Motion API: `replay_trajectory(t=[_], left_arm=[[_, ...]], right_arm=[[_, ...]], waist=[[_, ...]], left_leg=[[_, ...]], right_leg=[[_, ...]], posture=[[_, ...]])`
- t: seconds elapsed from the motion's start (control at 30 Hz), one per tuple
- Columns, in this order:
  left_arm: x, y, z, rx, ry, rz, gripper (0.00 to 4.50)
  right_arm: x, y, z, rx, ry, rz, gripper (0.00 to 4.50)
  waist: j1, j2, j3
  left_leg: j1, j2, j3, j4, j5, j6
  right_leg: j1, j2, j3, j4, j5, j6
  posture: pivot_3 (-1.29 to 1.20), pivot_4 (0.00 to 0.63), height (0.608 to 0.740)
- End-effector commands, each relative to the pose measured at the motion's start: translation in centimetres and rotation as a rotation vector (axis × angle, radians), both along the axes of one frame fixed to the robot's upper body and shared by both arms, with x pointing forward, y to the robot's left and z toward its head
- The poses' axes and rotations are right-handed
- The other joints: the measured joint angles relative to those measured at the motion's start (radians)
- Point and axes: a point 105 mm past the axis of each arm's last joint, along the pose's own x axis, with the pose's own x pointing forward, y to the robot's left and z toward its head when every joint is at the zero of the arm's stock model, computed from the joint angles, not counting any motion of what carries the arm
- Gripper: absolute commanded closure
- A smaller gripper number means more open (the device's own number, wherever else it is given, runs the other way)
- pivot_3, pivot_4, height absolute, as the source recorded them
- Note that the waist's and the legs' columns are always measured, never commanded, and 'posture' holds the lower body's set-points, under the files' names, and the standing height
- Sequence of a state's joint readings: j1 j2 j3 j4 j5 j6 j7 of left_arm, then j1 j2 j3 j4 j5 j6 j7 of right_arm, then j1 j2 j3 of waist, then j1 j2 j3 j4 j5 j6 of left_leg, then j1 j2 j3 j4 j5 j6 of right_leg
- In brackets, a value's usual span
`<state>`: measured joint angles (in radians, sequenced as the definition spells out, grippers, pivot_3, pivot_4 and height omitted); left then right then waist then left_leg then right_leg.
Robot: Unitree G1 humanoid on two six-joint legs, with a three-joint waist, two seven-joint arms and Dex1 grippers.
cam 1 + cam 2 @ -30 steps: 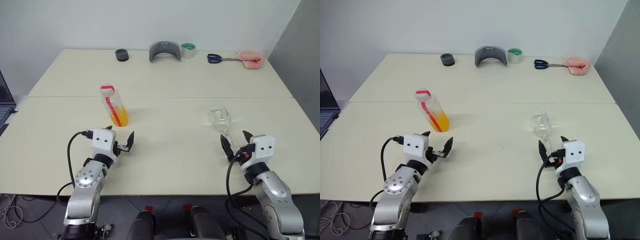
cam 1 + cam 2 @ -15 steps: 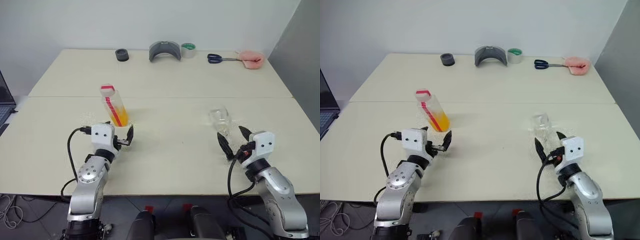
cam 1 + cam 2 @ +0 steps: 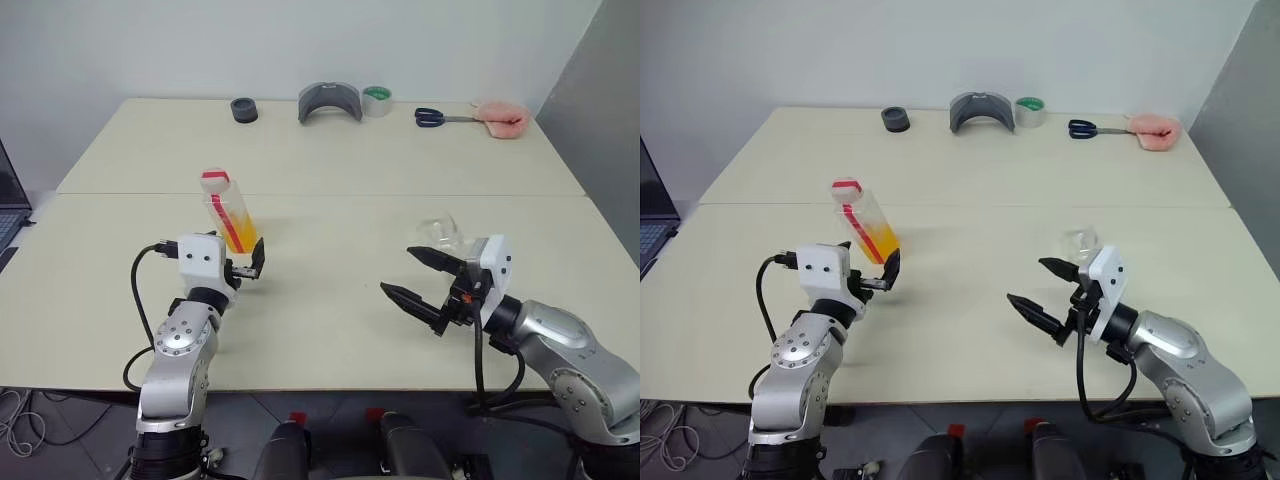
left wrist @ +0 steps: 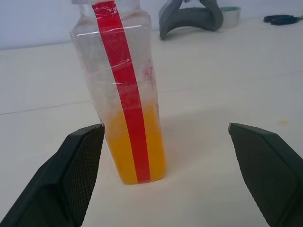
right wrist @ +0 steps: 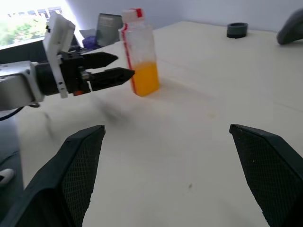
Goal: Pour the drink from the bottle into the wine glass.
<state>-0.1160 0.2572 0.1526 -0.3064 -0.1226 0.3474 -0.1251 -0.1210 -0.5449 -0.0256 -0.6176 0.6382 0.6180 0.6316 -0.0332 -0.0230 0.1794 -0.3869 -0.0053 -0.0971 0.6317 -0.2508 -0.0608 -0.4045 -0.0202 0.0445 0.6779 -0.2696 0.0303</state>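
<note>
The cream table [image 3: 330, 165] filled most of the head view. At lower right the right gripper [image 3: 418, 280] stood wide open and empty, turned toward the frame's left. At lower left the left gripper [image 3: 244, 272] was also spread wide, holding nothing, just short of the bottle [image 3: 230, 209]. The bottle stood left of centre, the drink [image 3: 240, 234] in its lower part. The wine glass [image 3: 442, 232] sat right of centre, behind the right gripper.
</note>
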Motion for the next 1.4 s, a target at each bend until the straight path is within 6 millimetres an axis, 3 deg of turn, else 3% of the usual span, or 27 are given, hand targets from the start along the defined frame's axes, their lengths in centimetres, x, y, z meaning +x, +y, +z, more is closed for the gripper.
replay_trajectory(t=[0.03,0.67,1.1,1.4], left_arm=[[0.1,0.9,1.3,0.002,-0.059,0.052,0.02],[3.0,2.0,2.1,-0.036,-0.081,0.101,0.02],[6.4,0.2,3.6,-0.043,-0.094,0.046,0.02],[6.7,-0.4,4.9,-0.034,-0.119,0.067,0.02]], right_arm=[[0.1,0.5,1.0,0.003,-0.051,0.028,0.00],[1.1,1.6,1.9,0.020,-0.111,0.035,0.00],[1.4,1.8,2.2,0.017,-0.122,0.038,0.00],[1.3,1.7,2.1,0.003,-0.118,0.035,0.00]], waist=[[0.000,0.000,0.000],[0.001,-0.002,-0.001],[0.001,-0.002,-0.001],[0.001,-0.002,-0.001]], left_leg=[[0.000,0.000,0.000,0.000,0.000,0.000],[-0.001,0.000,-0.001,0.001,0.000,0.000],[-0.001,0.000,-0.001,0.002,0.000,0.000],[-0.003,0.000,-0.002,0.003,0.000,0.000]], right_leg=[[0.000,0.000,0.000,0.000,0.000,0.000],[0.000,0.000,-0.001,0.000,0.000,0.000],[0.000,0.000,-0.001,0.000,0.000,0.000],[-0.001,0.000,-0.002,0.000,0.000,0.000]], posture=[[0.00,0.150,0.740],[0.00,0.150,0.740],[0.00,0.150,0.740],[0.00,0.150,0.740]])
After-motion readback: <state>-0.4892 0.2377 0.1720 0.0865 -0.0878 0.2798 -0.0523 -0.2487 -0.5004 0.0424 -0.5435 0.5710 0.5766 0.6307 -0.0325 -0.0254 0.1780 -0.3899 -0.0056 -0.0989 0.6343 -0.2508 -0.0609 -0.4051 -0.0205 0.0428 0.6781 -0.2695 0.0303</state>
